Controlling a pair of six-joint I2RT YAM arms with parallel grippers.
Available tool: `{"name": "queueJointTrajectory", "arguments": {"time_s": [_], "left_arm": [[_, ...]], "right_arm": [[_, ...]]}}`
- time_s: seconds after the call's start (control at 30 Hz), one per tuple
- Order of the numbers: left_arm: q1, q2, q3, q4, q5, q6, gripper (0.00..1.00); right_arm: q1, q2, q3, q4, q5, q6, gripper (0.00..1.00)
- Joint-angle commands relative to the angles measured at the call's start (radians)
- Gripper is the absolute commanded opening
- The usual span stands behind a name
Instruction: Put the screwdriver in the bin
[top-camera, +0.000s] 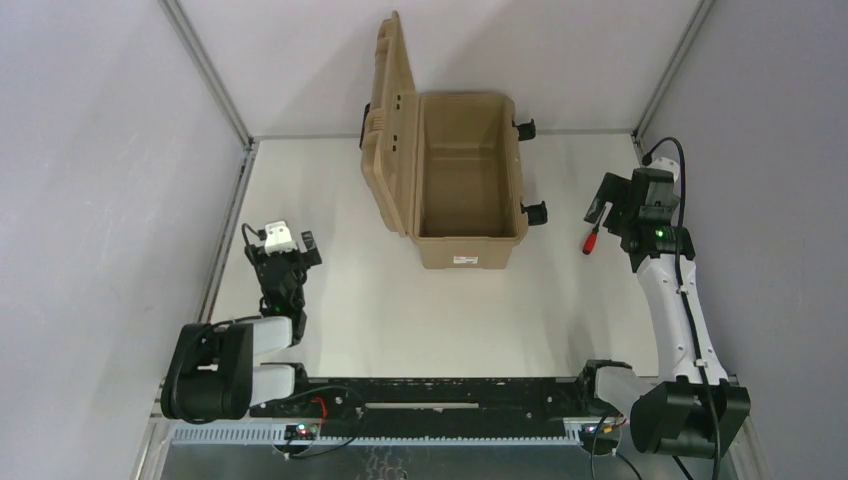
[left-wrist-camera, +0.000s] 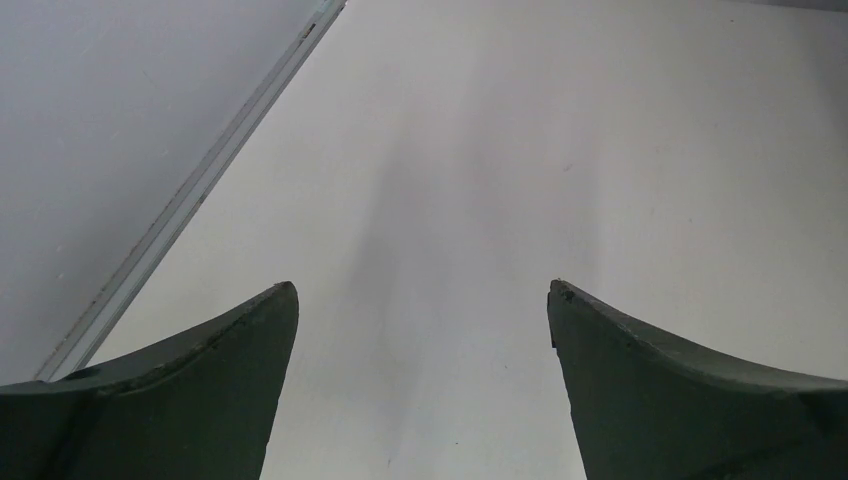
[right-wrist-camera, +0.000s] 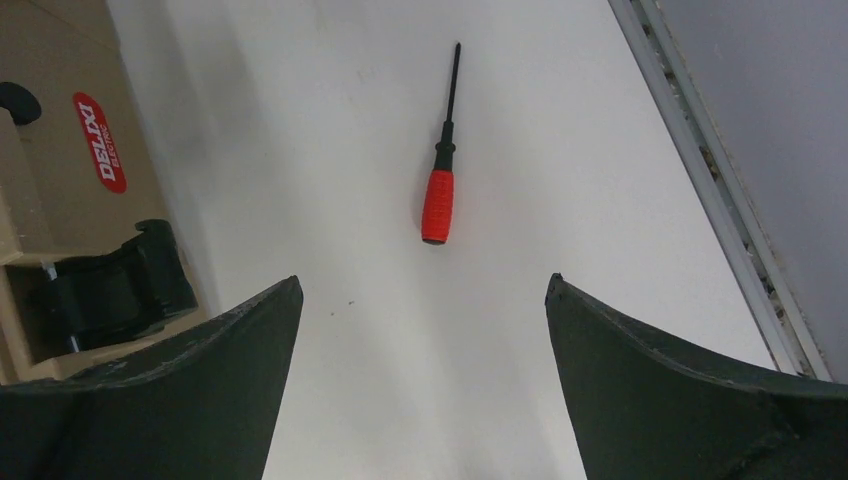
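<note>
The screwdriver (top-camera: 591, 240), with a red handle and a thin dark shaft, lies flat on the white table to the right of the bin (top-camera: 466, 247). The bin is a tan case standing open, its lid (top-camera: 389, 120) raised on the left. My right gripper (top-camera: 603, 208) is open and empty, above and just short of the screwdriver. In the right wrist view the screwdriver (right-wrist-camera: 437, 204) lies ahead of the open gripper (right-wrist-camera: 422, 285), handle end nearest, apart from both fingers. The bin's side (right-wrist-camera: 50, 130) shows at the left. My left gripper (top-camera: 296, 250) is open and empty over bare table (left-wrist-camera: 422, 288).
Black latches (top-camera: 535, 212) stick out of the bin's right side, close to the screwdriver; two show, one only partly, in the right wrist view (right-wrist-camera: 110, 290). A metal rail (right-wrist-camera: 710, 180) and grey walls bound the table on the right, and another rail (left-wrist-camera: 190, 195) bounds it on the left.
</note>
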Motion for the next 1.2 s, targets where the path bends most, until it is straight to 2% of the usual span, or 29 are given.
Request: {"name": "queueJointTrajectory", "arguments": {"time_s": [0.0,0.23,0.33,0.57,0.73,0.83,0.9,0.97,1.07,1.17], "left_arm": [[0.007,0.0,0.047,0.059,0.001,-0.001,1.0],[0.007,0.001,0.046,0.059,0.002,-0.001,1.0],[0.007,0.001,0.047,0.058,0.002,-0.001,1.0],[0.007,0.0,0.046,0.059,0.001,0.0,1.0],[0.007,0.0,0.046,0.059,0.001,-0.001,1.0],[0.007,0.001,0.046,0.059,0.001,-0.001,1.0],[0.007,0.001,0.046,0.059,0.001,0.0,1.0],[0.007,0.001,0.047,0.059,0.001,-0.001,1.0],[0.007,0.001,0.047,0.059,0.001,-0.001,1.0],[0.007,0.001,0.046,0.059,0.001,-0.001,1.0]], "right_arm": [[0.0,0.002,0.002,0.041,-0.018,0.004,1.0],[-0.051,0.267,0.026,0.085,-0.119,0.005,1.0],[-0.061,0.398,0.071,0.081,-0.109,0.0,0.99],[-0.064,0.6,0.115,0.124,-0.087,0.002,0.94],[-0.073,0.714,0.155,0.146,-0.085,-0.008,0.86],[-0.081,0.769,0.181,0.131,-0.095,-0.006,0.69],[-0.085,0.788,0.189,0.119,-0.088,0.0,0.54],[-0.092,0.782,0.189,0.114,-0.09,0.008,0.32],[-0.095,0.734,0.2,0.098,-0.092,-0.005,0.15],[-0.091,0.645,0.244,0.05,-0.097,-0.033,0.06]]}}
